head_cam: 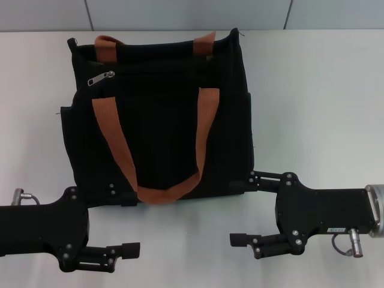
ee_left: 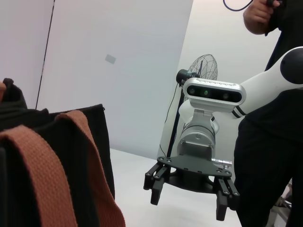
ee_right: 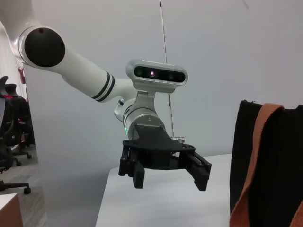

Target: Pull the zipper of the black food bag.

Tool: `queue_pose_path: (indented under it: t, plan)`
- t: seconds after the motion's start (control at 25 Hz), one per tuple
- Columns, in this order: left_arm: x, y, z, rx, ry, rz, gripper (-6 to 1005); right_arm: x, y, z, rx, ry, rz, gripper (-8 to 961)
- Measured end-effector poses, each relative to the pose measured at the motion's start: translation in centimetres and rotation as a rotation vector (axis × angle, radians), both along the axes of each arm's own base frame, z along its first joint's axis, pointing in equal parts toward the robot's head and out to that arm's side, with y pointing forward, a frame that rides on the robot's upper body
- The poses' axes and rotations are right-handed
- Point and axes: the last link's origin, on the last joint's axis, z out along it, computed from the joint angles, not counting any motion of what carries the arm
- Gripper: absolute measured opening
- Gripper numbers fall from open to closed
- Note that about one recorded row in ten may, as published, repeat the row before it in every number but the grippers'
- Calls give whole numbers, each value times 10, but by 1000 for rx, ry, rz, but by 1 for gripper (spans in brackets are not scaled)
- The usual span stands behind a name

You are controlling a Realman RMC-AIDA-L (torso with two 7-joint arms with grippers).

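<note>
The black food bag (head_cam: 162,120) lies on the white table, with its orange-brown handles (head_cam: 120,156) draped over its front. The silver zipper (head_cam: 101,78) sits at the bag's upper left, near the far edge. My left gripper (head_cam: 126,221) is open and empty at the near left, its upper finger by the bag's near edge. My right gripper (head_cam: 243,209) is open and empty at the near right, its upper finger close to the bag's near right corner. The bag also shows in the left wrist view (ee_left: 94,137) and the right wrist view (ee_right: 284,165). The zipper is hidden in both.
The white table (head_cam: 318,90) stretches right of the bag and between the grippers. The left wrist view shows my right gripper (ee_left: 189,201), a person in black (ee_left: 270,142) and a fan (ee_left: 201,68) behind it. The right wrist view shows my left gripper (ee_right: 169,181).
</note>
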Motion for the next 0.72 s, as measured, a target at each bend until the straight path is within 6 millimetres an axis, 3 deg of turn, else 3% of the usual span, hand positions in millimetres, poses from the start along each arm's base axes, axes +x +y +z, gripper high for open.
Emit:
queue_pose_path:
  t: [0.72]
  plan:
    - [3,-1,0,2,-22,-6,829,0,0,1,-1,8,-2,819]
